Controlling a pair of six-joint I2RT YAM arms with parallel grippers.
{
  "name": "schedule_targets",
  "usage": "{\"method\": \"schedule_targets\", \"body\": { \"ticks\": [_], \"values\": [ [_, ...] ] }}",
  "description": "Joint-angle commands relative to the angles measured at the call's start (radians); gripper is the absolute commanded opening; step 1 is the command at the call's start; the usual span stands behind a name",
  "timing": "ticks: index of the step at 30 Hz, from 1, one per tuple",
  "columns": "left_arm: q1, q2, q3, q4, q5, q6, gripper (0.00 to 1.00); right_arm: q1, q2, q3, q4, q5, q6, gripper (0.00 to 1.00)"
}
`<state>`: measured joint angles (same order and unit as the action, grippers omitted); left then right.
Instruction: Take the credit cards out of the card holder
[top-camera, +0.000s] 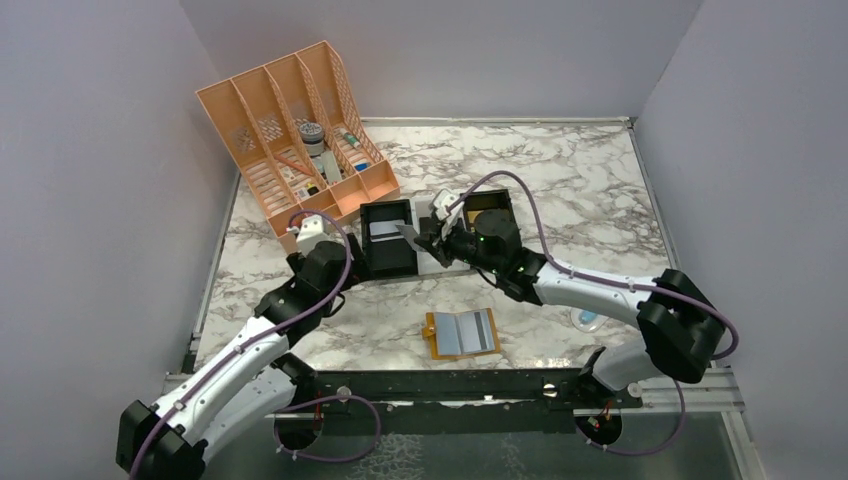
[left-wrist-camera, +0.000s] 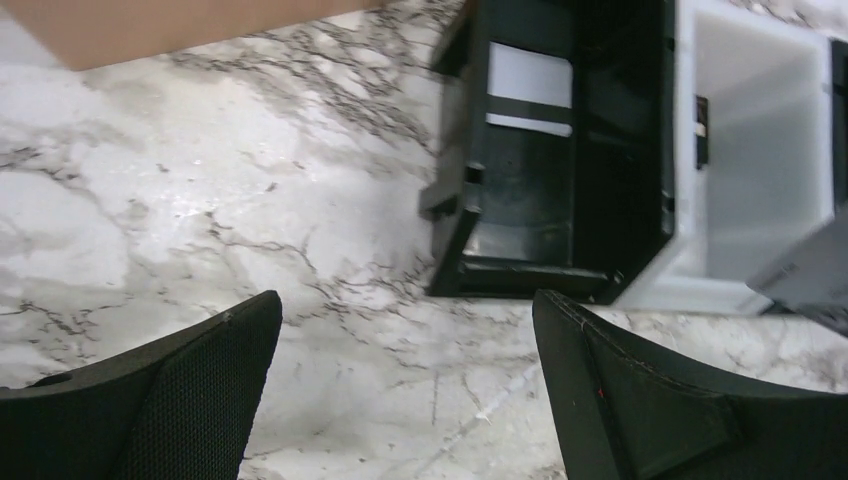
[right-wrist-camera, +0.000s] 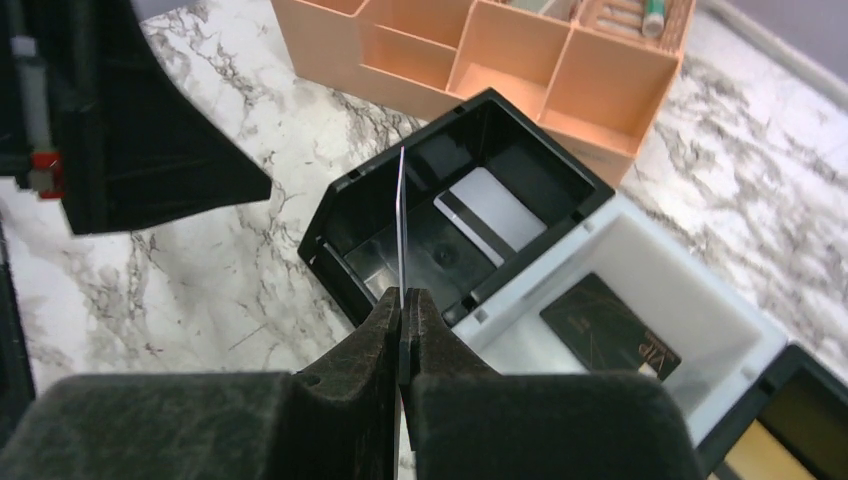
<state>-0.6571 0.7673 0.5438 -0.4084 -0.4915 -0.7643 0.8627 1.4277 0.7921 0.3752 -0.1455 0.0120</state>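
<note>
The card holder (top-camera: 462, 334) lies open flat on the marble near the front, tan edge on its left and pale blue-grey panels facing up. My right gripper (right-wrist-camera: 403, 295) is shut on a thin pale credit card (right-wrist-camera: 400, 220), seen edge-on and held upright over the near rim of a black bin (right-wrist-camera: 335, 225). In the top view this gripper (top-camera: 420, 238) is at the bin's right side. Another pale credit card (right-wrist-camera: 490, 208) lies inside that bin. My left gripper (left-wrist-camera: 405, 310) is open and empty above bare marble, left of the black bin (left-wrist-camera: 520, 200).
A white bin (right-wrist-camera: 700, 300) next to the black one holds a dark card (right-wrist-camera: 610, 325). A second black bin (top-camera: 495, 200) stands behind my right wrist. An orange desk organiser (top-camera: 295, 130) stands at the back left. A clear-blue packet (top-camera: 588, 318) lies by the right arm.
</note>
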Motion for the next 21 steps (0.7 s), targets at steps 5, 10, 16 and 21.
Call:
{"method": "schedule_targets", "body": {
  "ticks": [5, 10, 16, 21],
  "values": [
    [0.277, -0.069, -0.064, -0.011, 0.176, 0.028, 0.99, 0.051, 0.135, 0.135, 0.066, 0.024, -0.237, 0.01],
    [0.305, -0.172, -0.085, -0.051, 0.107, -0.026, 0.99, 0.074, 0.236, 0.233, 0.030, 0.062, -0.335, 0.01],
    [0.304, -0.289, -0.110, -0.081, 0.042, -0.059, 0.99, 0.108, 0.381, 0.346, -0.065, 0.192, -0.509, 0.01],
    [0.304, -0.296, -0.110, -0.079, 0.042, -0.053, 0.99, 0.111, 0.465, 0.412, -0.086, 0.283, -0.588, 0.01]
  ]
}}
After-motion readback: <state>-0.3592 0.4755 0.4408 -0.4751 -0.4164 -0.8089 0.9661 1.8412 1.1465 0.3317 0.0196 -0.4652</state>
